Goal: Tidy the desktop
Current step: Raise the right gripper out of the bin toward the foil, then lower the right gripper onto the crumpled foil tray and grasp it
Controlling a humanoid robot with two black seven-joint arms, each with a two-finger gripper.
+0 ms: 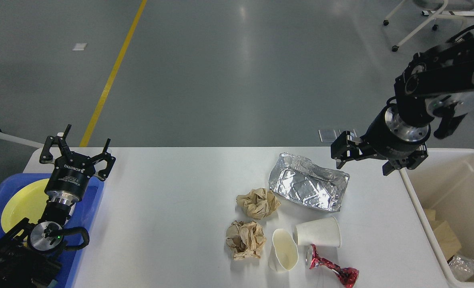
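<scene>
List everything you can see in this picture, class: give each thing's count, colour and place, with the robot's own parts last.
white rectangular desktop: 1, white, centre
crumpled foil tray: 1, silver, desktop right of centre
crumpled brown paper balls: 2, tan, mid-desktop, the second nearer
white paper cups: 2, white, lying on their sides, the second nearer
crushed red drink can: 1, red and silver, near edge
blue plastic tray: 1, blue, far left
yellow round plate: 1, yellow, in the tray
beige plastic bin: 1, beige, far right, scraps inside
left claw: 1, black, open, above the tray
right claw: 1, black, open, beside the foil tray
</scene>
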